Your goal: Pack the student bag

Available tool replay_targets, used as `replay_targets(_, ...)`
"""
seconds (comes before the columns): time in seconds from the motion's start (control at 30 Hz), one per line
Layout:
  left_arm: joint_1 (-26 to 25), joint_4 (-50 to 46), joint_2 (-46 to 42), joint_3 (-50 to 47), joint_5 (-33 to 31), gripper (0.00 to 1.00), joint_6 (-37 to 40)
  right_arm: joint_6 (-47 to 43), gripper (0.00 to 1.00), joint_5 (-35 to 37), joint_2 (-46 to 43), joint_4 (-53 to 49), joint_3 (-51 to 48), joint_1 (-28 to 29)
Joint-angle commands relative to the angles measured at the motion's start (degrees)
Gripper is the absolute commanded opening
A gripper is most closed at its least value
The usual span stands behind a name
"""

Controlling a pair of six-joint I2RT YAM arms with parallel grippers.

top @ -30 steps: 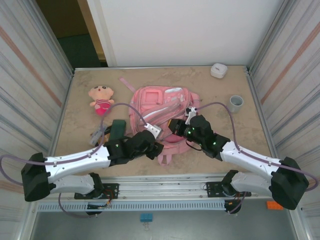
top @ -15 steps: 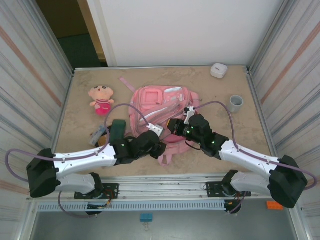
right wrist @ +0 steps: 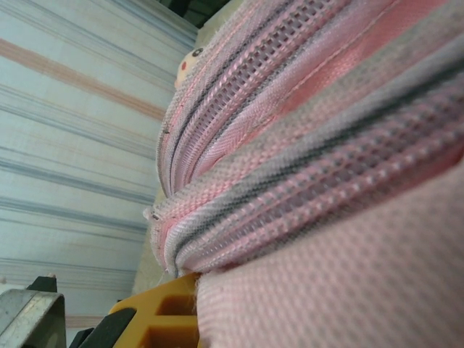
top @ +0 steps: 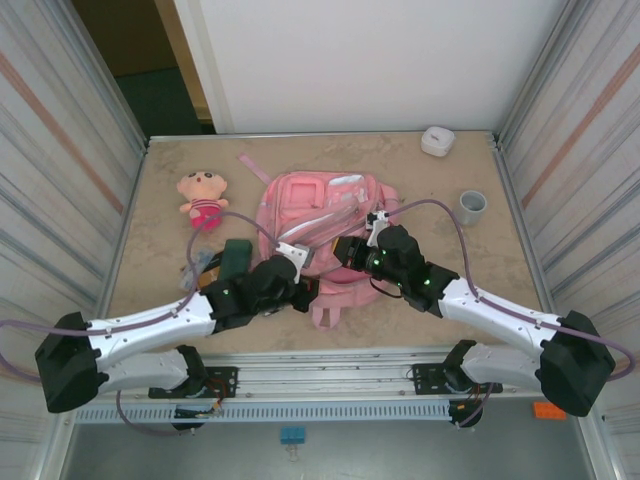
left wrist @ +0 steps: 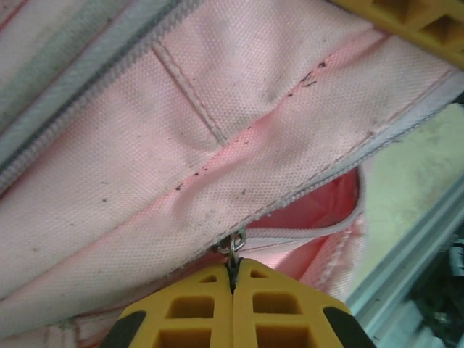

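Plainly, two clenched hands on one pink bag

The sandy tabletop (top: 160,200) carries the student bag (top: 320,200) at its middle, lying flat with its front pockets up. From above, both arms reach in to its near half, their fingers close together near the bag's middle. That high view does not let you read either grip.

The left wrist camera does: the yellow fingers are pressed together on the small metal zipper pull (left wrist: 232,248) of a seam that gapes a little, with pink lining showing inside.

The right wrist camera shows ribbed zip tracks and pink weave lying over one yellow finger (right wrist: 163,315). This hand is clenched, though I cannot tell whether cloth is pinched in it.

Around the bag, and seen from above, are a plush doll (top: 203,198) far left, a dark green block (top: 236,256) beside the left arm, a grey cup (top: 472,207) at right, and a white case (top: 437,141) at the far edge
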Motion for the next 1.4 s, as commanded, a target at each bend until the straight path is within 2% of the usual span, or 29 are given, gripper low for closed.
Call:
replay_targets(0.0, 2.23, 5.84, -1.96, -0.75, 7.21, 0.0, -4.59, -2.89, 0.08, -3.33, 0.15, 3.86, 3.13, -0.07)
replay_targets(0.17, 6.88, 9.34, -2.21, -2.62, 15.74, 0.0, -10.2, -5.36, 0.06, -6.63, 1.43, 1.57, 3.89, -0.16)
replay_targets(0.27, 9.46, 5.8, -2.59, -2.47, 19.35, 0.0, -9.52, -7.94, 0.06, -8.78, 1.02, -1.39, 4.57, -0.78)
replay_targets(0.37, 14.02, 4.25, -3.02, -2.73, 26.96, 0.0, -10.44, -12.68, 0.05, -10.91, 0.36, -7.04, 6.21, -1.59)
replay_targets(0.53, 15.08, 5.35, -3.08, -2.97, 31.64, 0.0, -12.95, -19.93, 0.03, -13.25, 0.59, -13.98, 8.34, -1.65)
replay_targets(0.6, 15.08, 3.47, -2.73, -2.19, 32.35, 0.0, -11.73, -21.08, 0.02, -14.46, 0.74, -14.38, 8.4, -1.72)
replay_targets(0.73, 15.08, -8.94, -3.18, 1.72, 27.13, 0.0, -2.34, -22.03, 0.01, -15.03, 0.12, -14.11, 8.49, -1.78)
replay_targets(1.0, 15.08, -24.23, -3.93, 7.43, 14.79, 0.0, 9.9, -25.24, 0.01, -15.96, -2.8, -17.15, 8.4, -3.36)
replay_targets(1.2, 15.08, -28.48, -3.07, 8.3, 6.38, 0.0, 17.55, -25.23, 0.0, -17.25, -4.19, -17.72, 8.71, -3.58)
replay_targets(1.37, 15.08, -28.24, -1.47, 7.71, 2.93, 0.0, 20.35, -23.91, 0.0, -18.82, -5.7, -16.04, 8.25, -4.77)
